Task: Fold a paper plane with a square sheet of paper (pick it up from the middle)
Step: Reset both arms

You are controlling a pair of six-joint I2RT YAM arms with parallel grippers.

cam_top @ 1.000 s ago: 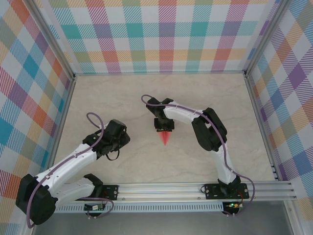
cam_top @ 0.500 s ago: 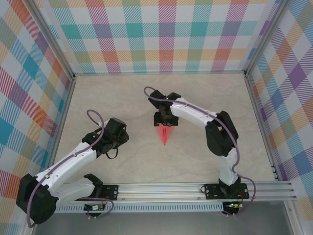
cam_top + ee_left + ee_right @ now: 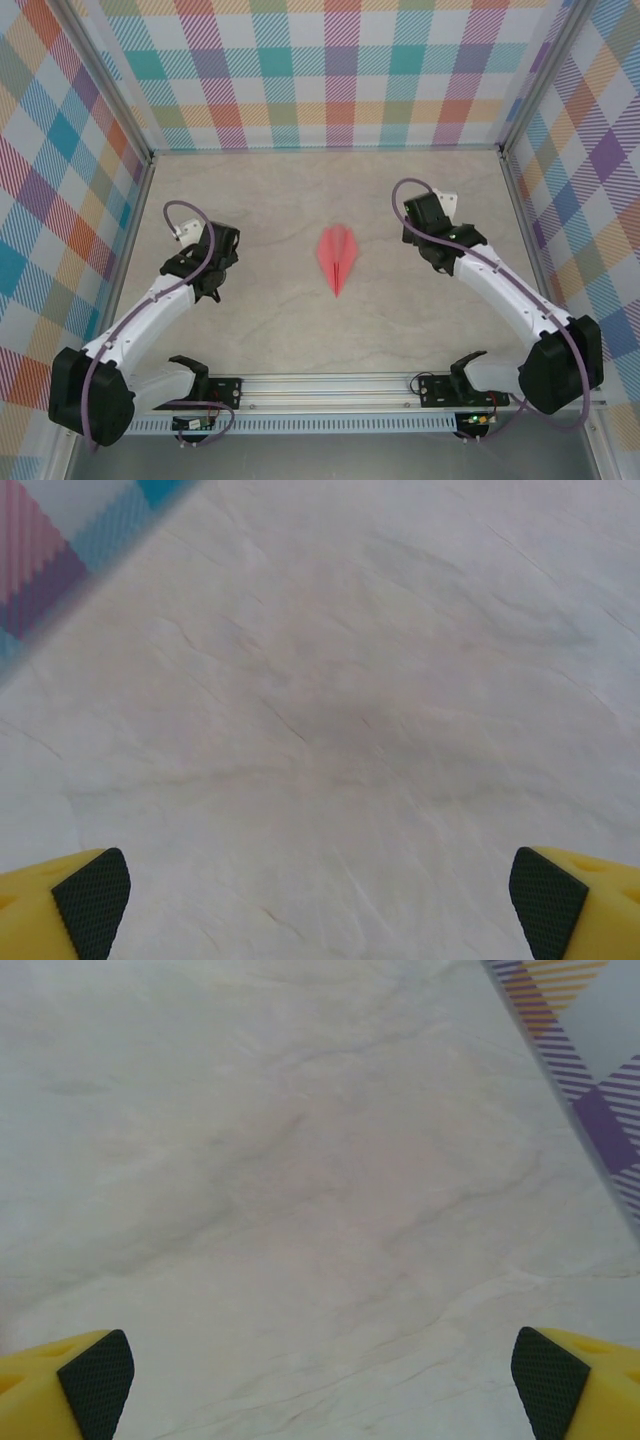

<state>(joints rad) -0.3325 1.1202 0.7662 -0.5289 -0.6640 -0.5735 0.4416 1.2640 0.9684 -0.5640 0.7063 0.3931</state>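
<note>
Paper plane (image 3: 338,262) now lies free at middle of table (image 3: 250,330), nose toward arm bases, centre crease showing. Right gripper (image 3: 320,1385), a second ago down on plane's wide end, has let go and swung off to right side; claw spread wide, nothing between fingers. Left gripper (image 3: 320,908) has drawn back toward left wall, claw likewise gaping over bare surface. Both arms well apart from plane. Judgement: folding finished, dart released, task looks complete with arms retreating.
</note>
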